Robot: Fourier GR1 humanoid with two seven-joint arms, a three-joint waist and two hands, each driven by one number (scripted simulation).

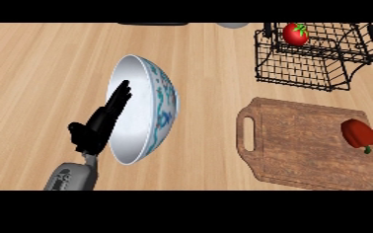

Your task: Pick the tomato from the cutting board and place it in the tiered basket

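Placement step, judged complete: the tomato [295,33] lies in the tiered basket [306,71], the cutting board [299,148] on the counter [58,59] bears only a red pepper [357,132], and the left robot hand [98,123], fingers straight and empty, overlaps the bowl [164,103]; no further grasp seems needed.

The tabletop [58,59] is pale wood with a fine, straight grain and a matt finish. The cutting board [299,143] is darker brown wood, its grain coarser and streaked. The tiered basket [299,66] is thin black wire. The tomato [295,33] is smooth and glossy, with a white glint. The bowl [142,113] may be glazed ceramic: smooth white inside, blue-patterned outside. The left hand [102,123] is matt black, its forearm [71,176] smooth grey.
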